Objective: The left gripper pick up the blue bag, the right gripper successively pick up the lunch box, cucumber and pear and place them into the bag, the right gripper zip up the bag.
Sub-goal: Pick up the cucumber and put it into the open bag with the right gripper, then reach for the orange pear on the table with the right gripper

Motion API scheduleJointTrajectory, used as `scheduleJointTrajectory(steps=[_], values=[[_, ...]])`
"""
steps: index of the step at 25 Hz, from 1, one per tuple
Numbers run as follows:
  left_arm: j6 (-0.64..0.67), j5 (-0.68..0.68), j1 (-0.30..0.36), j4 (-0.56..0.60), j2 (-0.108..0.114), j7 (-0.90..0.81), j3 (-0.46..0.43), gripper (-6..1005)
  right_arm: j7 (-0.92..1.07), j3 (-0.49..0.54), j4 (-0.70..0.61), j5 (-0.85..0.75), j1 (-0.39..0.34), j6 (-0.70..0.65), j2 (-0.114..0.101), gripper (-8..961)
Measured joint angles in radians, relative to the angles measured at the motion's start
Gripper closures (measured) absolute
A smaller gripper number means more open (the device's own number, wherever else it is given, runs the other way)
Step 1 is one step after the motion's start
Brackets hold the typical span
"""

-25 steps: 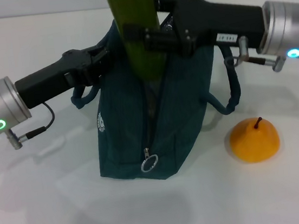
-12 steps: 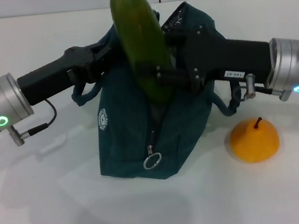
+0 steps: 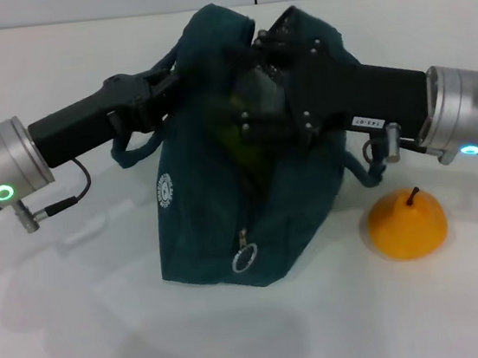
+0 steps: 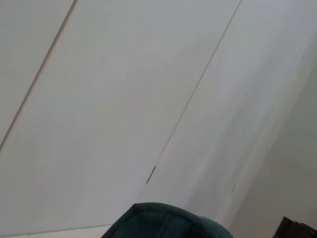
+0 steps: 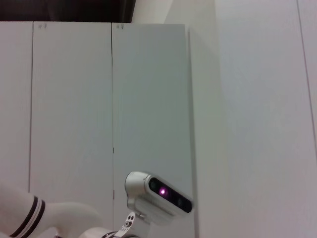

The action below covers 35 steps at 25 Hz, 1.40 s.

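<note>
— What does the head view give that the wrist views don't?

— Nearly everything. It shows the blue bag (image 3: 225,207) standing on the white surface (image 3: 84,338), its top held up by the left hand (image 3: 176,75), which is clamped on the bag's rim. The right hand (image 3: 248,112) reaches into the bag's open mouth, letting go of the cucumber (image 3: 235,136), whose green shows dimly inside. The pear (image 3: 406,224) sits on the surface just beside the bag, on the right arm's side, apart from it. The zip pull ring (image 3: 246,257) hangs low on the bag's front.

— And the wrist views?

— The left wrist view catches only the bag's top edge (image 4: 168,220) against a pale panelled wall (image 4: 124,99). The right wrist view looks back at the left arm's wrist camera (image 5: 158,196), with white cupboard doors (image 5: 74,124) behind it.

— Any writing?

— A round white logo (image 3: 164,191) on the bag and a small white label (image 3: 364,120) on the right arm; neither is legible. The lunch box cannot be seen.
</note>
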Motion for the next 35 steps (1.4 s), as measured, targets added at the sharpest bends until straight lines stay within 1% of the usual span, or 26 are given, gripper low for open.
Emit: scheduleJointTrajectory(steps=[7,9,11,13,16,18,19,21,23,26,28,32,35], values=[[0.000,0.001,0.007,0.000,0.001,0.000,-0.003,957,-0.015,0.019,-0.010,0.047,-0.028,-0.012,-0.002,203],[0.000,0.000,0.011,0.000,0.003,0.000,-0.004,957,-0.018,0.048,-0.017,0.053,-0.052,-0.033,-0.006,172],[0.000,0.000,0.012,0.000,0.004,0.000,-0.004,957,-0.022,0.101,-0.021,0.044,-0.094,-0.068,-0.014,147],[0.000,0.001,0.013,0.000,0.005,0.001,-0.004,957,-0.025,0.160,-0.023,0.006,-0.141,-0.107,-0.028,122],[-0.001,0.001,0.014,0.000,0.008,0.002,-0.004,957,-0.017,0.229,-0.039,-0.116,-0.200,-0.166,-0.069,142],[-0.001,0.002,0.014,0.000,0.010,0.002,-0.004,957,-0.019,0.260,-0.038,-0.184,-0.231,-0.217,-0.091,148],[-0.003,0.002,0.014,0.000,0.011,0.004,-0.004,957,-0.023,0.281,-0.034,-0.214,-0.247,-0.244,-0.100,151],[-0.008,0.003,0.013,0.000,0.011,0.009,-0.004,956,-0.027,0.321,-0.030,-0.269,-0.278,-0.274,-0.106,158],[-0.020,0.003,0.010,0.000,0.011,0.014,-0.004,956,-0.040,0.364,-0.028,-0.325,-0.307,-0.282,-0.104,164],[-0.027,0.005,0.005,0.000,0.011,0.016,-0.002,956,-0.088,0.419,-0.001,-0.400,-0.339,-0.281,-0.090,173],[-0.027,0.005,0.004,0.000,0.011,0.017,-0.002,956,-0.122,0.452,0.044,-0.424,-0.350,-0.274,-0.081,180],[-0.028,0.005,0.003,0.000,0.010,0.030,-0.002,956,-0.173,0.478,0.127,-0.437,-0.347,-0.262,-0.068,192],[-0.028,0.005,0.000,0.000,0.009,0.031,0.002,956,-0.221,0.479,0.148,-0.450,-0.350,-0.254,-0.053,202]])
